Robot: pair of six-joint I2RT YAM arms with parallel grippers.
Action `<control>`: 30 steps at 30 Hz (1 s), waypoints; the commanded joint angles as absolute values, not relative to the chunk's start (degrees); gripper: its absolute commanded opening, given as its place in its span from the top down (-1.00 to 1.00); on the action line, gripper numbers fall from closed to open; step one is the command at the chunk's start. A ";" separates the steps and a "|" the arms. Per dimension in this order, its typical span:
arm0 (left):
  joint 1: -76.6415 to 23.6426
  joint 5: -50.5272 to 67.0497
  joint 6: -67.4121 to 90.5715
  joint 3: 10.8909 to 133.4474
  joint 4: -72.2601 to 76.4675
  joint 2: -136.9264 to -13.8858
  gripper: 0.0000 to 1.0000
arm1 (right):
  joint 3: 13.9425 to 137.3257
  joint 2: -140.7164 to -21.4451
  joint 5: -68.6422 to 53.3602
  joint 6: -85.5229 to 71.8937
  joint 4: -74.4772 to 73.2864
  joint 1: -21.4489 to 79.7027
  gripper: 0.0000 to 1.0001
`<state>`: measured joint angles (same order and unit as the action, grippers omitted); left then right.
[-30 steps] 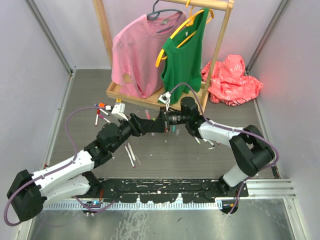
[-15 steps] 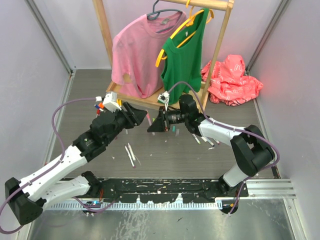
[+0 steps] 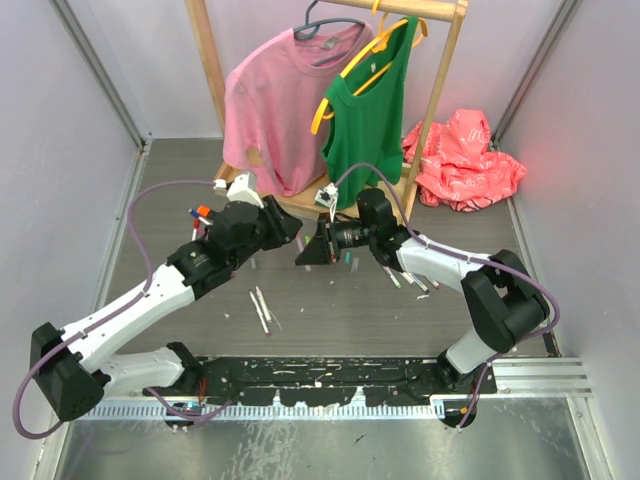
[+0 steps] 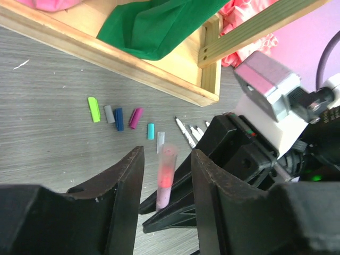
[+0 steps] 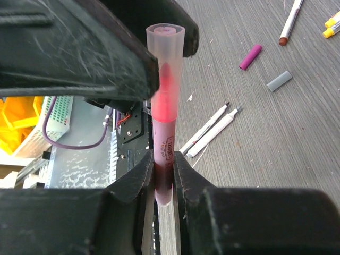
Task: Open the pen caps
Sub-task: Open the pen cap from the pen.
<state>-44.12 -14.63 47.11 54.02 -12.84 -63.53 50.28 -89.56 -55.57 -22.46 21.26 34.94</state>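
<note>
My right gripper (image 5: 163,175) is shut on a pale pink marker barrel (image 5: 164,149). Its clear cap (image 5: 166,58) is on and shows a red tip inside. My left gripper (image 4: 167,207) is open, its jaws either side of that capped end (image 4: 166,175) without touching it. In the top view the left gripper (image 3: 285,232) and the right gripper (image 3: 305,252) face each other mid-table. Loose caps lie on the table: green (image 4: 93,109), grey (image 4: 109,113), blue (image 4: 118,119), magenta (image 4: 135,117) and teal (image 4: 151,130).
A wooden clothes rack base (image 3: 300,205) stands just behind the grippers, with a pink shirt (image 3: 275,110) and a green top (image 3: 370,110) hanging on it. A red cloth (image 3: 465,160) lies at the back right. Uncapped white markers (image 3: 260,308) lie in front, and others (image 3: 200,215) at the left.
The left gripper was joined with the right gripper around the marker. It has moved only a little and is now partly open and closing. The right arm has hardly moved.
</note>
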 commanded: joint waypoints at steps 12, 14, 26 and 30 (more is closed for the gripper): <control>-43.97 -14.81 45.67 59.69 -12.93 -66.01 0.40 | 53.25 -88.33 -56.01 -20.80 21.92 35.33 0.98; -43.96 -14.66 45.62 59.85 -13.29 -66.10 0.32 | 53.39 -88.23 -55.90 -20.57 21.71 35.34 0.98; -43.83 -14.18 45.16 60.18 -13.38 -66.92 0.91 | 53.35 -88.40 -56.16 -20.65 21.62 35.33 0.99; -41.33 -14.91 43.35 62.04 -12.74 -66.27 1.00 | 53.10 -88.72 -56.41 -21.06 22.11 35.64 0.99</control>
<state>-43.70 -14.15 45.17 57.60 -15.03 -67.05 51.11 -89.56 -55.59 -21.34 19.46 34.89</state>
